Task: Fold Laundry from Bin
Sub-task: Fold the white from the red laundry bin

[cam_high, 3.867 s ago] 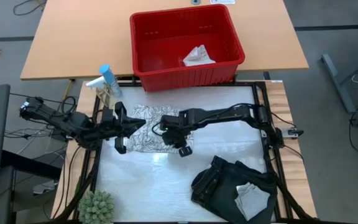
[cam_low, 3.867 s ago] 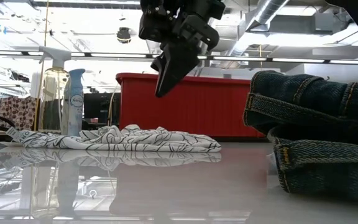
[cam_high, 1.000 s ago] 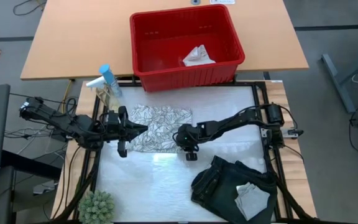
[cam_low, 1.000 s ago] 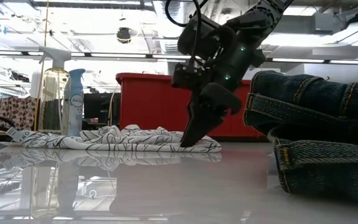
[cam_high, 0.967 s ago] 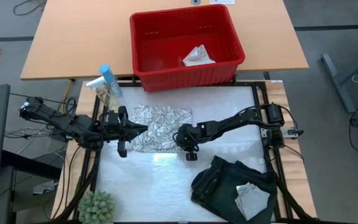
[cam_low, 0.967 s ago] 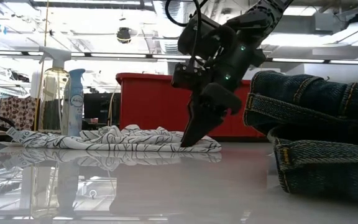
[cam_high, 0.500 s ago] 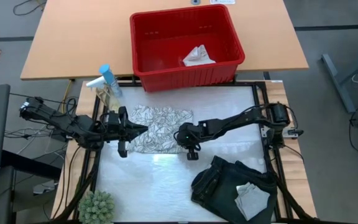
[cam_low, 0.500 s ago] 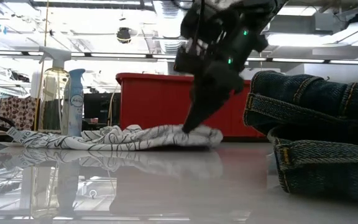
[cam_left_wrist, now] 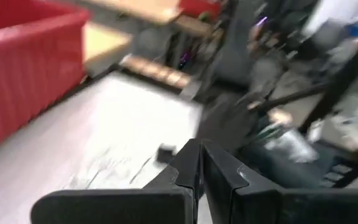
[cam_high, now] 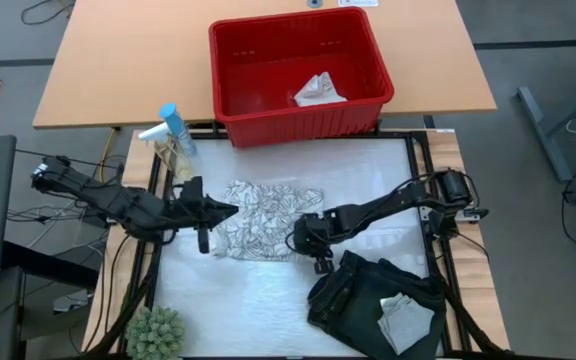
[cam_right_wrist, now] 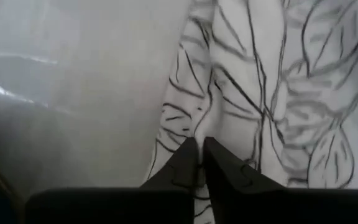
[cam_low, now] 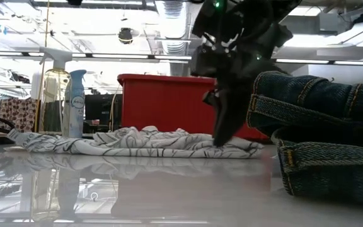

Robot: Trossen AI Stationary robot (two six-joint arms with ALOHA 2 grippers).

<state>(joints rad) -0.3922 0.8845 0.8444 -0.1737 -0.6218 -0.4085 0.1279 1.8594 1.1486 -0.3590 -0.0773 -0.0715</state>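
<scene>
The white-grey leaf-patterned cloth lies rumpled on the white table top, stretched out low in the low view. My right gripper stands at the cloth's near right part, shut on it. My left gripper hovers just off the cloth's left edge, shut with nothing between its fingers. The red bin stands beyond the table's far edge, and a small whitish cloth lies inside it. A dark garment lies folded at the near right. My right gripper pinches a fold of the leaf-patterned cloth near its right near edge between its two fingertips. The fingers slant down from the right and above. The cloth lies on the table, wrinkled and drawn out toward the fingers.
A small grey cloth rests on the dark garment, which rises close beside my right gripper. Two spray bottles stand at the table's far left corner, and a green plant at the near left. Bare table top lies in front of the cloth.
My right gripper has shut on the cloth's right part and moved toward the table's near right, dragging it. The cloth has slid that way, its right end drawn out longer and its flat shape gone rumpled. My left gripper has tipped downward a little, still shut.
</scene>
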